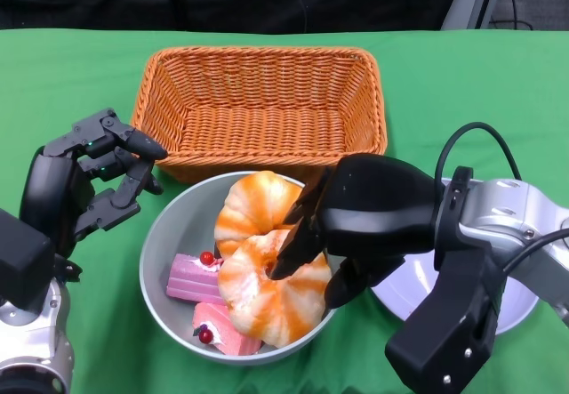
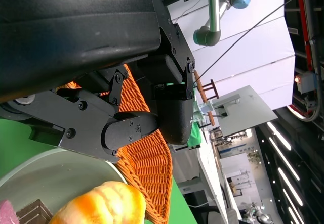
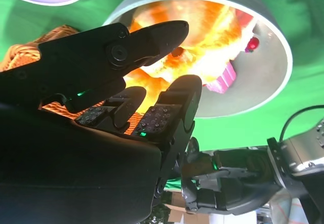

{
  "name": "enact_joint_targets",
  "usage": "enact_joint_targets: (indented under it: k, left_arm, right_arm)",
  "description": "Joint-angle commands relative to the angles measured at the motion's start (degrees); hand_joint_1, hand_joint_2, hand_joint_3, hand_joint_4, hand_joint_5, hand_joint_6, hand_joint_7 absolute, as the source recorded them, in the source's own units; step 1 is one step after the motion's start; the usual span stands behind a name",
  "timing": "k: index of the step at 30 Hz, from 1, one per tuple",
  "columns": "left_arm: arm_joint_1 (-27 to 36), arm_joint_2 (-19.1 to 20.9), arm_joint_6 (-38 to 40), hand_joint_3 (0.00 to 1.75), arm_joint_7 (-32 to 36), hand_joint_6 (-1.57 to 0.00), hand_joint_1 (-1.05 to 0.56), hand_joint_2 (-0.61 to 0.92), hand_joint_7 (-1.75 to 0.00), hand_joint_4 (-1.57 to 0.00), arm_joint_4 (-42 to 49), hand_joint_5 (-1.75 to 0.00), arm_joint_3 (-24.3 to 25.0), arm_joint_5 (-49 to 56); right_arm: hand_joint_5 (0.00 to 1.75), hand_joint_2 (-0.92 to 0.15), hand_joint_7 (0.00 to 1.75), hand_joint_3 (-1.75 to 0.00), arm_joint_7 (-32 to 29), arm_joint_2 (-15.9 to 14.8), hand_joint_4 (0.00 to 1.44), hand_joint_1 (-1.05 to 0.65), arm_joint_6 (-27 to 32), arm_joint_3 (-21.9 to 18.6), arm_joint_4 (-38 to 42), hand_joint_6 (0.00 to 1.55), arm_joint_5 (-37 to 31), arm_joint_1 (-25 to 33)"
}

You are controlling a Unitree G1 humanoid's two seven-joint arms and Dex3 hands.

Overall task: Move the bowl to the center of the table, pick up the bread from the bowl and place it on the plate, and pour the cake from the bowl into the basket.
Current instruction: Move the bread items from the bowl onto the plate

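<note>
- Right hand (image 1: 342, 225), black, is reached into the round grey bowl (image 1: 169, 234) near the worktop's front edge, fingers closing around an orange-striped bread roll (image 1: 271, 296); a firm grip cannot be confirmed.
- Pink cake slices (image 1: 191, 278) could be dragged out if the roll slips.
- Left hand (image 1: 84, 185) is held spread beside the bowl, holding nothing.

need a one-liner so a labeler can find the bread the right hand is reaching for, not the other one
Find the wicker basket; the grey bowl sits just in front of it. Two orange-striped breads lie inside, and the target bread is the one farther from the basket, under the right hand. Unlike the other bread, it sits against the pink cakes.
</note>
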Motion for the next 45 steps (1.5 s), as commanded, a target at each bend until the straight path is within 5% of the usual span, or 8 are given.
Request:
enact_joint_targets:
  k: [1, 45]
  left_arm:
    - [0.56, 0.36, 0.35, 0.55, 0.02, -0.82, -0.19, 0.85, -1.16, -0.82, -0.62, -1.49, 0.16, -0.35]
    - [1.47, -0.73, -0.21, 0.48, 1.35, -0.79, -0.19, 0.89, -1.21, -0.78, -2.78, -1.54, -0.37, -0.18]
  right_arm:
    - [0.03, -0.9, 0.03, 0.0, -1.29, -1.28, 0.75, -0.76, 0.19, 0.36, -1.13, 0.97, -2.39, -1.44]
    - [0.04, -0.92, 0.01, -0.04, -7.54, 0.11, 0.75, -0.79, 4.33, 7.03, 1.91, 0.76, -13.82, -3.46]
